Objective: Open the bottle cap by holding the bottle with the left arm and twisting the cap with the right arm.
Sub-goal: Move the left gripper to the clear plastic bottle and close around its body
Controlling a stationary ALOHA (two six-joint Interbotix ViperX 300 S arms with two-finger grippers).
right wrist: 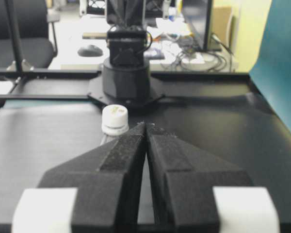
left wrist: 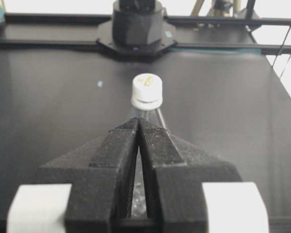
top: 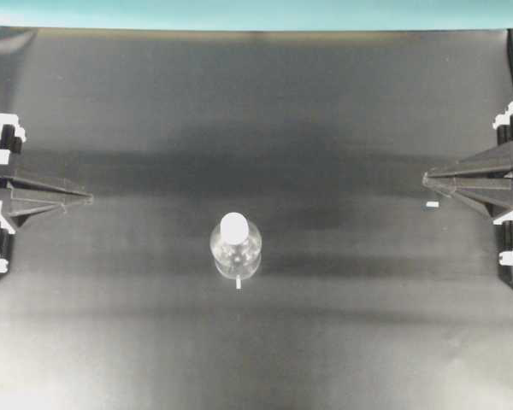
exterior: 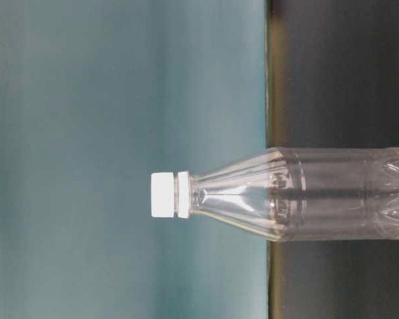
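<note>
Both my left gripper (top: 90, 198) and right gripper (top: 425, 178) sit pressed together, empty, at frame edges; bottle (top: 236, 249) stands capped mid-frame.

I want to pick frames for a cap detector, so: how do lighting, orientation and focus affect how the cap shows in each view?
Overhead: the bottle cap is a washed-out white blob above the bottle. Table-level: the picture is turned sideways, cap sharp against teal. Left wrist: bright glare behind, the left pincer is soft. Right wrist: cap small, in full view beside the right pincer.
</note>
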